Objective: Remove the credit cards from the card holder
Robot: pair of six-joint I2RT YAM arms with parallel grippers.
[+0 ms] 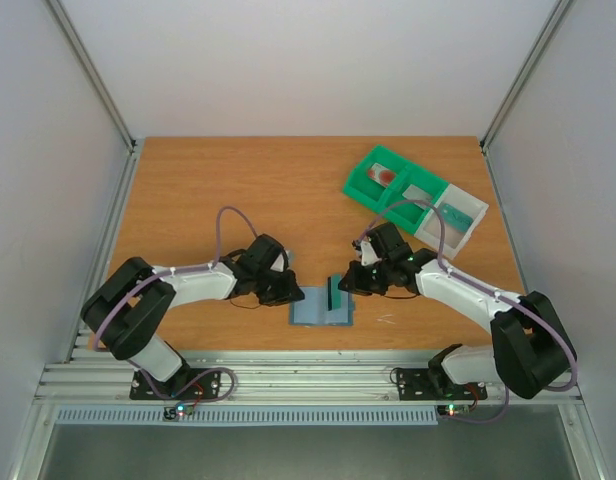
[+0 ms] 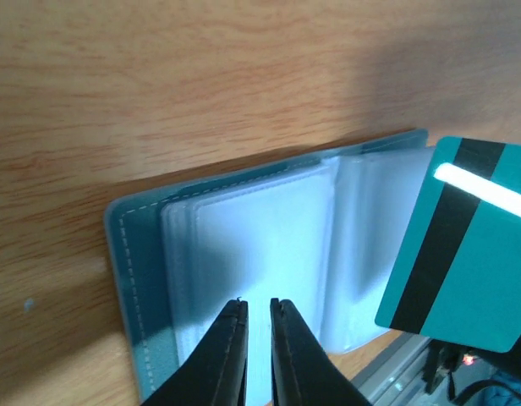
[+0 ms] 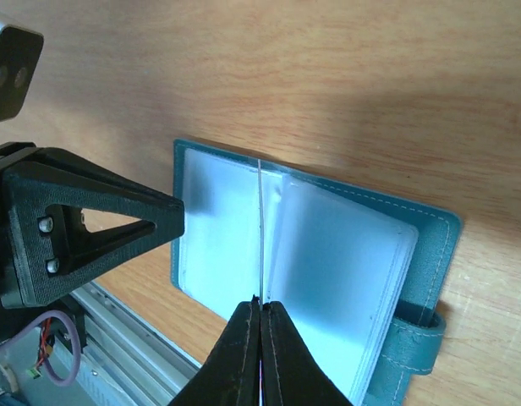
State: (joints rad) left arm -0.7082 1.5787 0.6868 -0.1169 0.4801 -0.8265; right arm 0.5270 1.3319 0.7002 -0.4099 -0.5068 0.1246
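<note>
The slate-blue card holder lies open near the table's front edge, its clear sleeves up. It also shows in the left wrist view and the right wrist view. My right gripper is shut on a teal credit card with a black stripe. It holds the card upright over the holder's fold, where it shows edge-on in the right wrist view. My left gripper is over the holder's left panel. Its jaws stand a narrow gap apart with nothing between them.
Joined green and white compartment bins stand at the back right. They hold a reddish-pink card, a grey one and a teal one. A metal rail runs along the table's near edge.
</note>
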